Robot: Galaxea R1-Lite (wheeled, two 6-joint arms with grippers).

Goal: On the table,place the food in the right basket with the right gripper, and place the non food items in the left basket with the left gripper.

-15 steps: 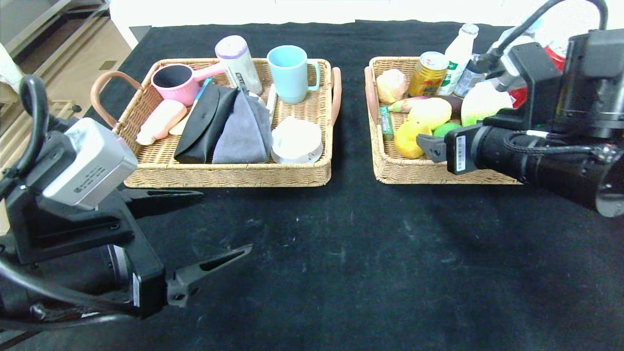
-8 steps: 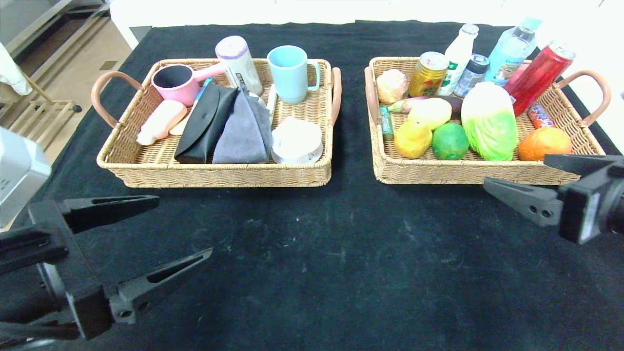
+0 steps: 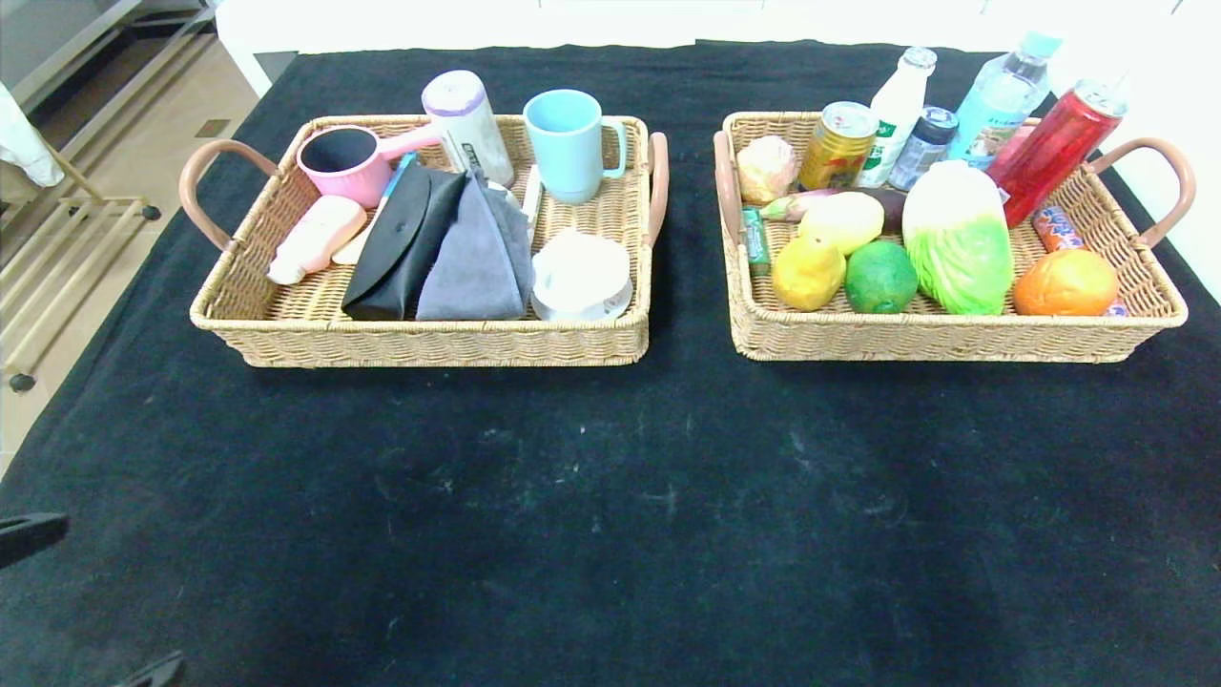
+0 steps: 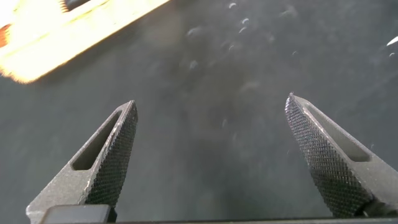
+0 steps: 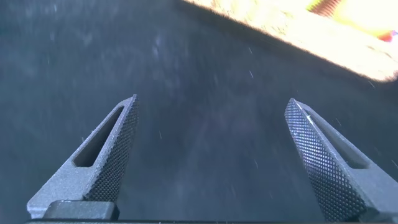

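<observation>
Judging from the bare black tabletop (image 3: 610, 496), the sorting looks finished: the non-food things lie in the left basket (image 3: 429, 345) and the food in the right basket (image 3: 954, 343). The left claw (image 4: 208, 158) and right claw (image 5: 211, 158) hang wide open, holding nothing.

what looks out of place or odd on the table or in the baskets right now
Nothing stands out. Non-food sits in the left basket, food and drinks in the right basket. The red can leans against the far rim, unspilled. No loose items lie on the black cloth.
</observation>
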